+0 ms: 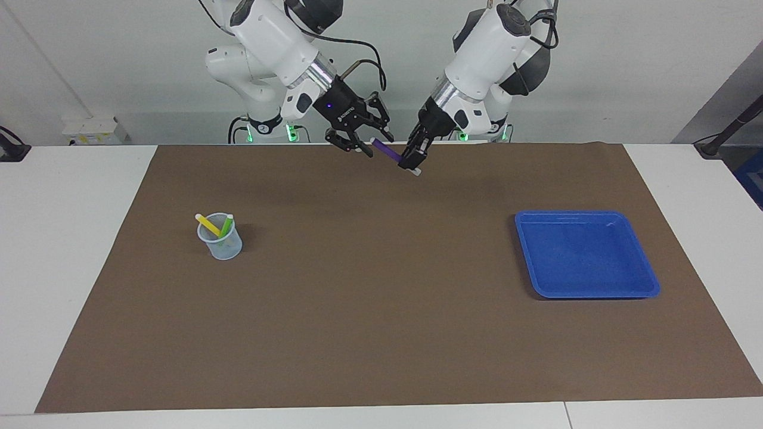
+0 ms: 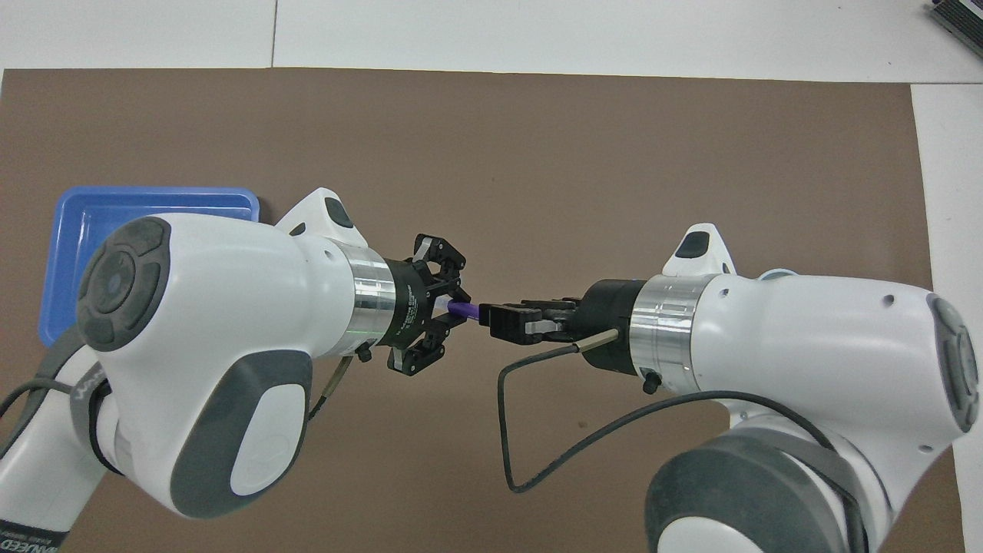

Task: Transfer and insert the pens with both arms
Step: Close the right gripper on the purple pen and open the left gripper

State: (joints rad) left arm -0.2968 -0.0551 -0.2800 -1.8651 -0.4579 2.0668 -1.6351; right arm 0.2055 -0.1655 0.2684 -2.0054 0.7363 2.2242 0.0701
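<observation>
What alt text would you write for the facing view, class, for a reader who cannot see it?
Above the brown mat, the left gripper holds a purple pen out to the right gripper, whose fingers flank its free end. A clear cup holds a yellow pen and a green pen; a blue tray sits toward the left arm's end.

My two cameras see bright, even light from above — soft shadows lie under my arms on the brown mat (image 1: 381,333), faint glare sits on my white shells — both views sharp, edges nearly undistorted.
</observation>
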